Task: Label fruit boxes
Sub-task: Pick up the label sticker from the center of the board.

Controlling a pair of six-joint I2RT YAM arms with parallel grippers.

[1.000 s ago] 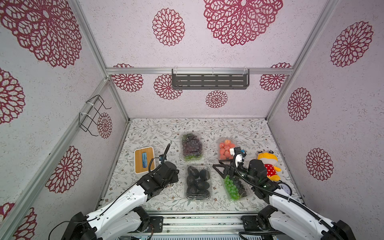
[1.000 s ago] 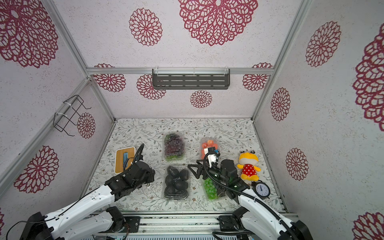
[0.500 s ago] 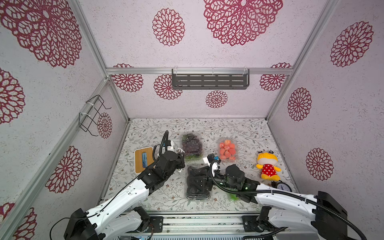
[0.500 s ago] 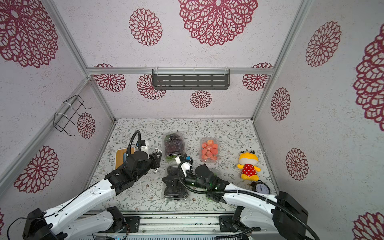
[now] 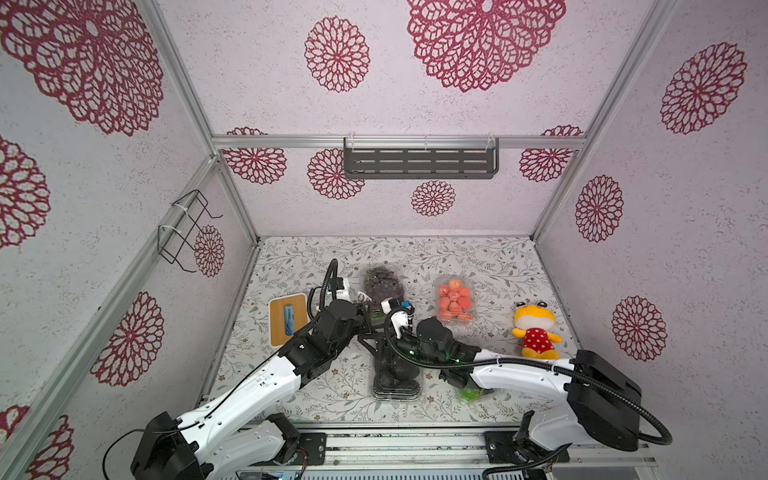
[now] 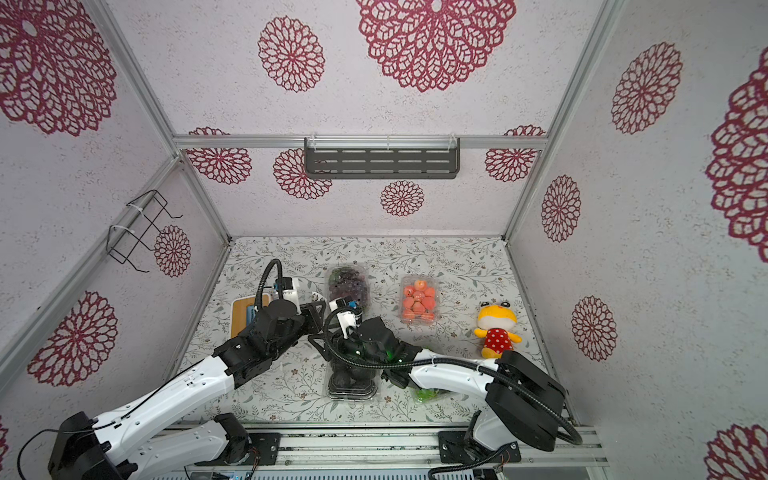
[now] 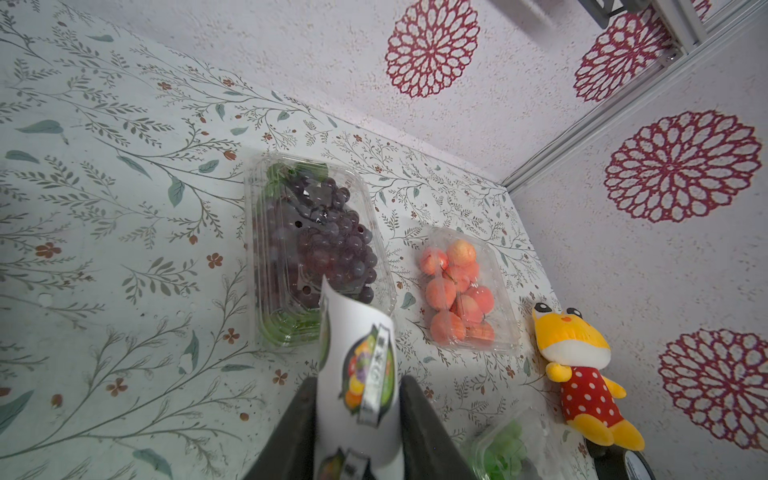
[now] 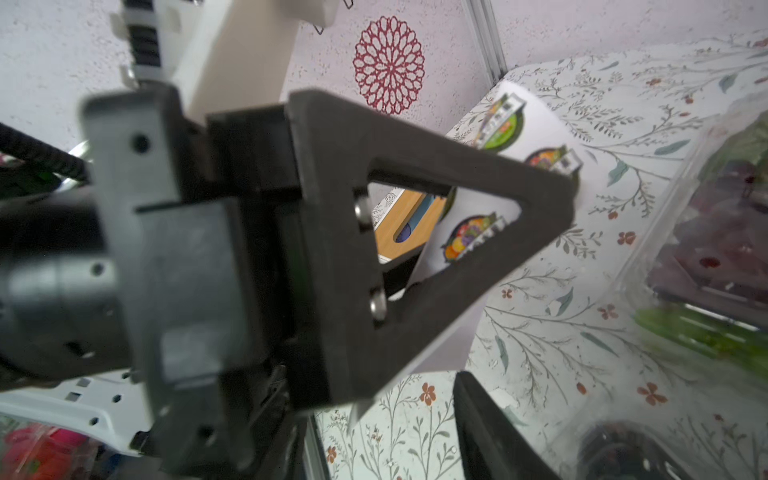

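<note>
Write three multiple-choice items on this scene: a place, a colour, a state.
1. The yellow plush toy in a red dotted dress lies: A) on a wall shelf; B) on the floral tabletop, right side; C) inside a box.
2. The back-right clear plastic fruit box holds fruit coloured: A) orange-red; B) blue; C) white.
3. The jaws of the left gripper: A) stand empty; B) pinch a white sheet of round stickers; C) pinch a fruit box.
Key: B, seen in both top views; A, seen through the clear lid; B, the left wrist view shows it.
</note>
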